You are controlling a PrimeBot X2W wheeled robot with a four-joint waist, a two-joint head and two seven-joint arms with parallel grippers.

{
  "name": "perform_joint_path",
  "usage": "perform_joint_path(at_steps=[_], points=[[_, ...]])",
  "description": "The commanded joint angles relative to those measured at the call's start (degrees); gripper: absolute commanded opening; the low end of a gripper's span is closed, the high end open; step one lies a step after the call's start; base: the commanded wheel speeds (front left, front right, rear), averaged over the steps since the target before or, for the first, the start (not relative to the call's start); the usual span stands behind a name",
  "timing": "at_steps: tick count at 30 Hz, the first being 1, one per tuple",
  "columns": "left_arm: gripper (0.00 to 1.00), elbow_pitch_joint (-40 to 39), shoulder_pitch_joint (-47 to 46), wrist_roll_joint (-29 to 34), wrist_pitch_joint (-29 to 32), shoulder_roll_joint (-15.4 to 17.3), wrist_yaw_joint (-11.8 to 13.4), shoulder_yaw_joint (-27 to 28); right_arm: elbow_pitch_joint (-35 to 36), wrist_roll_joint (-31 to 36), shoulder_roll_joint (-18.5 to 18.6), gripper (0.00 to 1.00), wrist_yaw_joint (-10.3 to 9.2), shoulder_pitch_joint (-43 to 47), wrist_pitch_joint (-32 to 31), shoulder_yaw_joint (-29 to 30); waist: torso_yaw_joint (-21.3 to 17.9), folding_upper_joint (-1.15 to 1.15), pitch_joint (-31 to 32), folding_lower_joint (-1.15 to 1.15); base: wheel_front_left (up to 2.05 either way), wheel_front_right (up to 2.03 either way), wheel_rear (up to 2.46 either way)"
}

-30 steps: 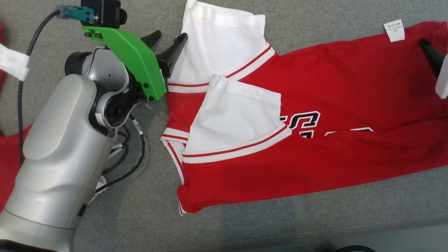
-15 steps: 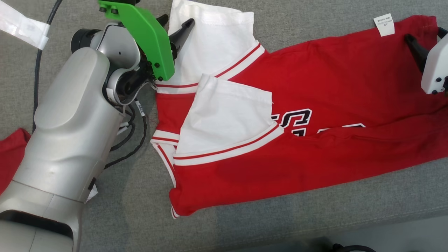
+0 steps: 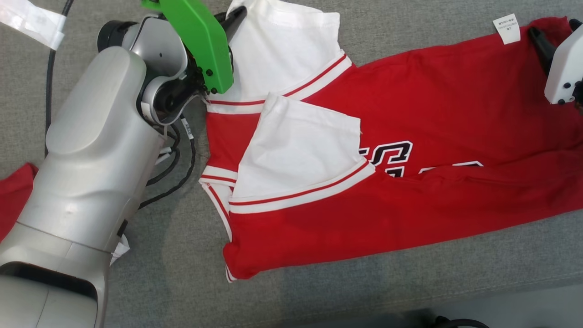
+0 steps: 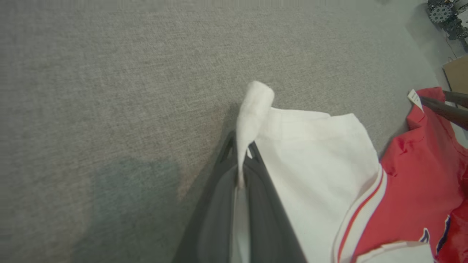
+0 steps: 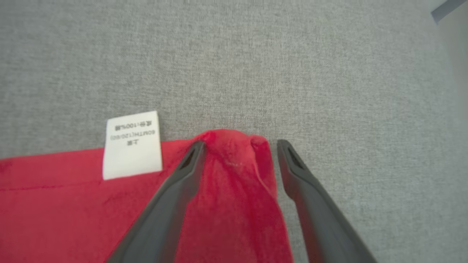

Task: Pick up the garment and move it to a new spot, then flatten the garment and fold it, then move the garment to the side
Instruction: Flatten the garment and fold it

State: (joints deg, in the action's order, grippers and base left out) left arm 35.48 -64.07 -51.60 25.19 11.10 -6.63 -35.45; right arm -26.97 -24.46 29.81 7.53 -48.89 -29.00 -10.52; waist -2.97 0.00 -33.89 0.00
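Since a second ago the left gripper (image 3: 237, 13) has gone from spread fingers beside the sleeve to a tight pinch on it. The right gripper has reached further onto the shirt's far corner, and the head camera has shifted a little too.

By the left edge of the grey fabric surface (image 3: 159, 282) a piece of other red cloth (image 3: 13, 196) lies partly behind the pale left forearm (image 3: 86, 159). A black cable (image 3: 48, 91) with a white tape tag (image 3: 32, 23) runs along that side, and a green bracket (image 3: 200, 41) sits on the left wrist.

In the left wrist view the two dark fingers are pressed together on the outer edge of the upper white sleeve (image 3: 282, 50). A small roll of white fabric stands up beyond their tips.

The red shirt (image 3: 432, 105) lies spread from the middle of the surface to its right edge, neck end to the left and hem to the right. A lower white sleeve (image 3: 300, 150) is folded in over the chest and covers part of the black-and-white lettering (image 3: 391, 157). A white care label (image 3: 506, 28) sticks out at the far hem.

Just right of the label, the right gripper (image 5: 241, 144) stands wide open. Its fingers straddle a bunched red corner of the hem without clamping it.
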Motion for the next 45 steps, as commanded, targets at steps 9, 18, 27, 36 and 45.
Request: perform_joint_path(at_steps=[9,18,27,36,45], points=[[0.00,-1.68,-2.26,-2.51,-1.80,1.00,-0.66,1.71,-4.68,-1.44,-1.69,0.00,-0.06,-1.21,2.82,-0.75,0.97,0.00,0.15,0.00,0.00,0.00,0.00],[0.00,-12.27,1.58,-6.10,-2.64,3.22,-0.56,4.21,-0.57,-7.68,0.03,0.00,-0.08,0.69,10.21,-1.18,0.07,0.00,2.70,0.00,0.00,0.00,0.00],[0.00,-28.25,16.63,-6.22,-3.02,7.74,1.92,2.43,7.37,-15.80,5.20,0.00,-0.08,11.82,18.92,-6.05,-0.31,0.00,9.90,0.00,0.00,0.00,0.00],[0.00,-41.49,32.17,-4.87,-7.35,12.06,4.94,1.29,12.53,-19.76,8.51,0.00,-0.08,22.10,24.65,-6.08,-1.75,0.00,13.40,0.00,0.00,0.00,0.00],[0.00,-40.50,43.59,-6.52,-9.52,13.82,5.53,-0.44,11.17,-19.50,10.18,0.00,-0.08,27.39,27.71,-6.93,-1.30,0.00,14.27,0.00,0.00,0.00,0.00]])
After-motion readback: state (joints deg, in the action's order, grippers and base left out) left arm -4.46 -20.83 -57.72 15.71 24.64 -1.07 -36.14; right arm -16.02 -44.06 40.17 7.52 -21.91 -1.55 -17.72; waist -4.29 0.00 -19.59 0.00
